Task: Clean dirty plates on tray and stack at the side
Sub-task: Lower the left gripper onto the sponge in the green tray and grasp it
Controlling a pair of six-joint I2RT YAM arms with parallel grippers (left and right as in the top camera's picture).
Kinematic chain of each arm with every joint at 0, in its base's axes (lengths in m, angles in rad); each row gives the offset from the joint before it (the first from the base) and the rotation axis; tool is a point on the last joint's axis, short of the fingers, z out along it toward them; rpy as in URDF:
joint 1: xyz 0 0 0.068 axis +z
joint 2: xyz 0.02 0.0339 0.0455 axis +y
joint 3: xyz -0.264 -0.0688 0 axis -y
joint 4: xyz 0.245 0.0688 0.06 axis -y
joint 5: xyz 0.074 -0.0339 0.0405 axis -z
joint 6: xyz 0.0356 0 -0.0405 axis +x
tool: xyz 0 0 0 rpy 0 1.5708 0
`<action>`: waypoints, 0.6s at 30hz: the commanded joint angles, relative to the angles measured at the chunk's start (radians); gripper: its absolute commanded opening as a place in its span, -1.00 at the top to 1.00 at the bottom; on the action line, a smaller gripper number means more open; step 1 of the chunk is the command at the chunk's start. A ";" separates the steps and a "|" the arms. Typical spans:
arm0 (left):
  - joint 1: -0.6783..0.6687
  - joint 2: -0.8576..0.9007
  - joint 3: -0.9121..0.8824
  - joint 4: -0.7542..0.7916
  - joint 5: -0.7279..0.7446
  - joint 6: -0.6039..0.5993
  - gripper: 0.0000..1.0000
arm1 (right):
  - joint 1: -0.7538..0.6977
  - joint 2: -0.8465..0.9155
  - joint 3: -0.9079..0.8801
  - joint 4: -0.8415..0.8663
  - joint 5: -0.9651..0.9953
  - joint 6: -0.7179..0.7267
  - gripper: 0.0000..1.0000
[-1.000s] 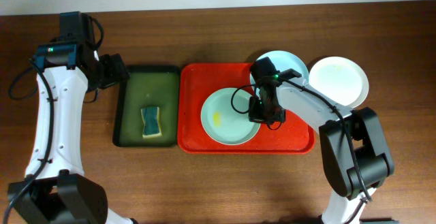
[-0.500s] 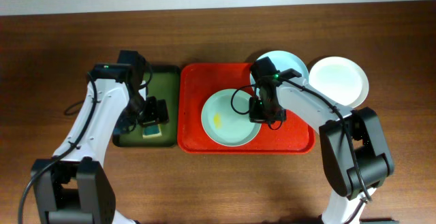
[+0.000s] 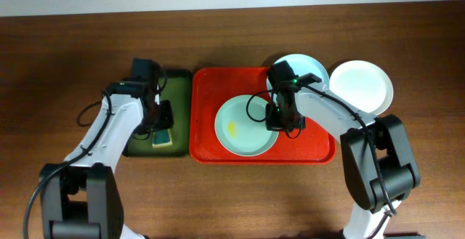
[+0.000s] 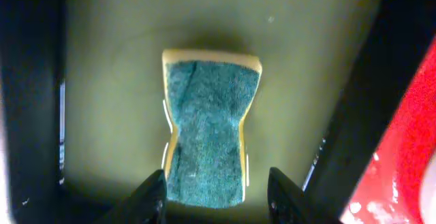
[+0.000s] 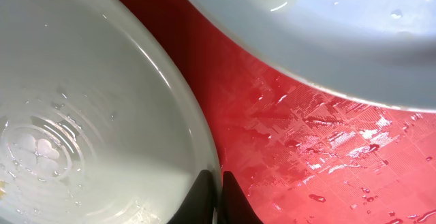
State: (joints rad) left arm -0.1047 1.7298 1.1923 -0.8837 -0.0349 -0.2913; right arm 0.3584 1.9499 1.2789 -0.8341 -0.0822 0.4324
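From above, the right arm covers the right edge of the pale plate (image 3: 243, 126), and we cannot see there how the right gripper (image 3: 283, 119) meets it. The second pale plate (image 3: 305, 68) is partly hidden behind the same arm. It sits at the far right corner of the red tray (image 3: 207, 134), and whether it rests on the rim we cannot tell. The left gripper (image 3: 161, 119) hides part of the sponge (image 3: 161, 134) in the green tray (image 3: 142, 104). The right wrist camera cuts off both plates, showing only an arc of each with wet red tray floor between them. In that view the right jaws are drawn close together, pinching the rim of the pale plate, which lies flat in the middle of the red tray with a yellow smear (image 3: 232, 126) left of its centre. The left wrist camera shows the left jaws spread wider than the sponge, one finger (image 4: 153, 193) on each side of its near end, with a sliver of gap on both sides. The sponge lies flat, green face up. The white plate (image 3: 361, 86) rests on the table (image 3: 232, 195), just beside the second pale plate, to the right of the red tray.
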 commanded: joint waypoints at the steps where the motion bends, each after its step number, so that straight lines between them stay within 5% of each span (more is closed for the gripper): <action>1: -0.002 0.005 -0.072 0.068 -0.038 0.005 0.06 | -0.006 0.011 -0.006 -0.004 0.042 -0.014 0.92; 18: -0.002 0.005 -0.133 0.200 -0.045 0.062 0.15 | -0.006 0.011 -0.006 0.000 0.042 -0.014 0.92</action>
State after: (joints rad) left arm -0.1047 1.7302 1.0702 -0.6872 -0.0681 -0.2489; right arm 0.3584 1.9499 1.2789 -0.8337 -0.0818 0.4286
